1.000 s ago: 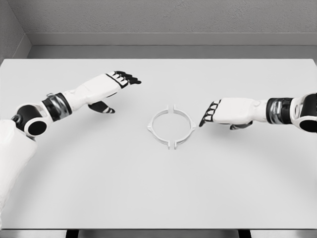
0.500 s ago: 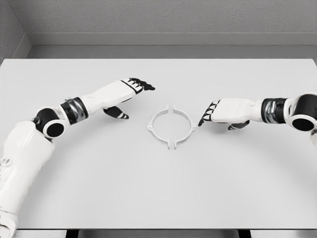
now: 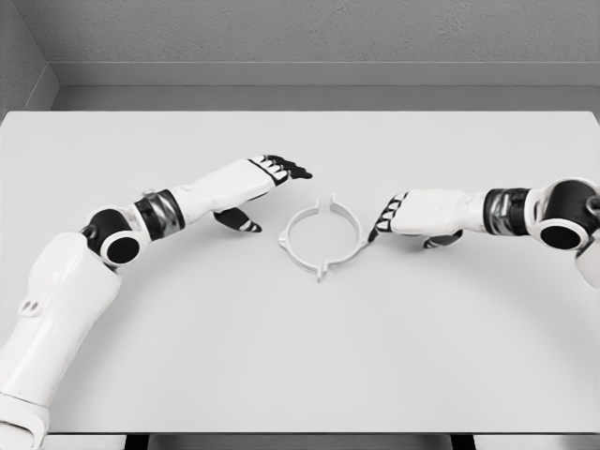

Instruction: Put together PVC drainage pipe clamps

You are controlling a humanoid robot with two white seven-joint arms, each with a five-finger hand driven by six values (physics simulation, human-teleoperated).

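Note:
A white PVC pipe clamp (image 3: 298, 221), two separate half rings set as a circle, meeting at the near side and open at the far side, with small tabs at its far and near sides, lies flat on the white table (image 3: 300, 356) near the middle. My left hand (image 3: 277, 195) hovers just left of and behind the ring, fingers stretched out flat and thumb hanging below, holding nothing. My right hand (image 3: 401, 223) is at the ring's right side, palm down. Its dark fingertips (image 3: 378, 228) point down and touch or nearly touch the ring's right edge. It grasps nothing.
A grey wall with a ledge (image 3: 300, 75) runs behind the table's far edge. The table's near edge (image 3: 300, 433) is at the bottom of the view.
My left hand has reached rightward, closer to the ring. My right hand has edged left up to the ring's right edge, and only the right half ring has turned slightly, closing the near gap and widening the far one.

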